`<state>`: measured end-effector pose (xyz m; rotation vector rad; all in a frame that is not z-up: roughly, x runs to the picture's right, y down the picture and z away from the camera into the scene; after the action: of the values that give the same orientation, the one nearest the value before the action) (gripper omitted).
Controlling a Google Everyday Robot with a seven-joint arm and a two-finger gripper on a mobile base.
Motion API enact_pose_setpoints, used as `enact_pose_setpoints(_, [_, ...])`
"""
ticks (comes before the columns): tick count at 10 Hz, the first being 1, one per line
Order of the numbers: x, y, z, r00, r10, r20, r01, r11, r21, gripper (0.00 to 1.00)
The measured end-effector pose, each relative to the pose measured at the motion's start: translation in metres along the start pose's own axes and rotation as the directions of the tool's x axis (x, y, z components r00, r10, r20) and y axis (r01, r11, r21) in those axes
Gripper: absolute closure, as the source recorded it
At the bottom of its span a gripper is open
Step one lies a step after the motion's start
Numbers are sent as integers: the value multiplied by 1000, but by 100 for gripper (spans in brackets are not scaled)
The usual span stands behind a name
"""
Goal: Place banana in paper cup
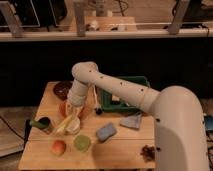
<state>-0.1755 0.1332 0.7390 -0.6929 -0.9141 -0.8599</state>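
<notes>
The banana (68,125) is a pale yellow shape on the wooden table (115,150), at its left middle. My gripper (73,111) hangs from the white arm (115,87) right above the banana's upper end, well clear of it. An orange-red round container (63,107), possibly the paper cup, stands just behind and left of the gripper and is partly hidden by it.
A dark bowl (62,89) sits at the back left and a green bin (125,95) at the back middle. A green can (43,123), a peach-coloured fruit (58,147), a green round thing (82,143), a blue sponge (106,131), a grey cloth (132,121) and a small dark thing (147,151) lie around.
</notes>
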Motion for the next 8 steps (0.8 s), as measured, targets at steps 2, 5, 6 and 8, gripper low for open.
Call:
enact_pose_setpoints(2, [-1,0,-1,1000,-2,3,3,1000,-8,44])
enact_pose_setpoints(5, [-3,1,-2,1000,-6,7,7,1000,-15,20])
enact_pose_setpoints(6, [-3,1,-2,1000,-8,9,9,1000,-16,20])
enact_pose_setpoints(8, [-4,1,-3,1000,-14,15,14,1000,-12,20])
